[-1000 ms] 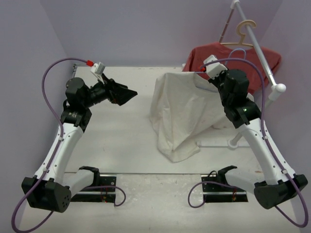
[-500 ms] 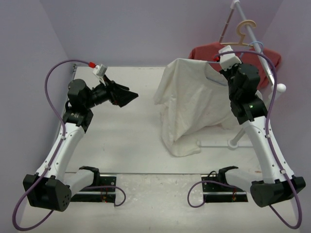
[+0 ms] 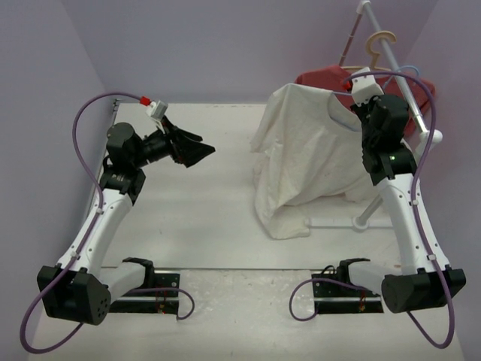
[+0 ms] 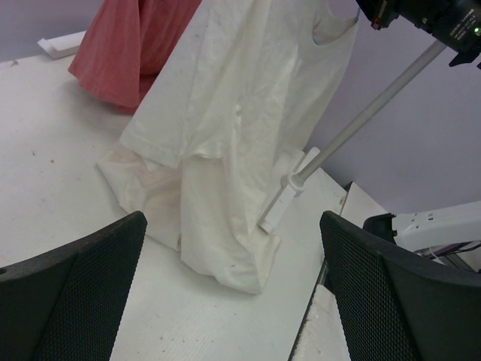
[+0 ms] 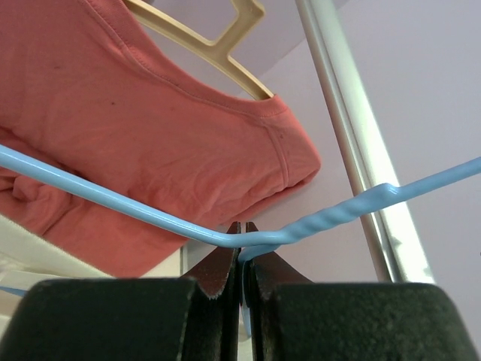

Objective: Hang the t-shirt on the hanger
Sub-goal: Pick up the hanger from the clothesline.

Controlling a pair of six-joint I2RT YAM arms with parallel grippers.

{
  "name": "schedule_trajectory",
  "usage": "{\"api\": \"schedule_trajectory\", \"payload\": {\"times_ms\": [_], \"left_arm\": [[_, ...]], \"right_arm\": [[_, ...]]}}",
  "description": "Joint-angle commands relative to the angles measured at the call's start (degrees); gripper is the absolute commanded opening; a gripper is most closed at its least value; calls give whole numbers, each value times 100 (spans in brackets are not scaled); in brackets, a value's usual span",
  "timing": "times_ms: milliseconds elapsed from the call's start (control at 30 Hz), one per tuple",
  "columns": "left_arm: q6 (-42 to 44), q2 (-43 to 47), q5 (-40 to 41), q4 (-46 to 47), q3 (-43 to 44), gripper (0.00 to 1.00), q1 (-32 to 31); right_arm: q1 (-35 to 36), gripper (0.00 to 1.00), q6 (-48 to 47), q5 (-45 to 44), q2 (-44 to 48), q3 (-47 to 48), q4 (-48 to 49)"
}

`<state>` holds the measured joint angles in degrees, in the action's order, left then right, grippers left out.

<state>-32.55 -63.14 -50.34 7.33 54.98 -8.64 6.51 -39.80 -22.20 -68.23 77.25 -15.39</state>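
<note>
The cream-white t-shirt [image 3: 308, 165] hangs draped over the light-blue wire hanger [image 5: 113, 201], with its lower hem resting on the table. My right gripper [image 5: 242, 229] is shut on the hanger just below its twisted neck and holds it high at the back right [image 3: 359, 86], beside the rack rod. The t-shirt also shows in the left wrist view [image 4: 240, 98]. My left gripper [image 3: 199, 150] is open and empty. It is raised over the table's left side, well apart from the t-shirt and pointing toward it.
A red t-shirt [image 3: 421, 90] hangs on a beige hanger [image 3: 379, 41] from the slanted metal rod [image 3: 391, 56] at the back right. The rack's white base [image 3: 338, 222] lies on the table under the cream shirt. Purple walls close in the sides.
My right gripper has lifted the hanger and t-shirt up and to the right, toward the rod. More of the shirt now hangs off the table. The left arm has barely moved.
</note>
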Motion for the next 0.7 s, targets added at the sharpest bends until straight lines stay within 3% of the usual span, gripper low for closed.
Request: {"api": "schedule_trajectory", "payload": {"times_ms": [0,400,667], "left_arm": [[-151,-27,-212,445,-124,100,-6],[-258,41,-301,694,-237,100,-6],[-296,113,-356,752,-265,100,-6]], "right_arm": [[-79,0,146,228,190,-127,485],[-90,0,432,24,146,-658,601],[-112,0,-136,-256,188,-1044,1346]]}}
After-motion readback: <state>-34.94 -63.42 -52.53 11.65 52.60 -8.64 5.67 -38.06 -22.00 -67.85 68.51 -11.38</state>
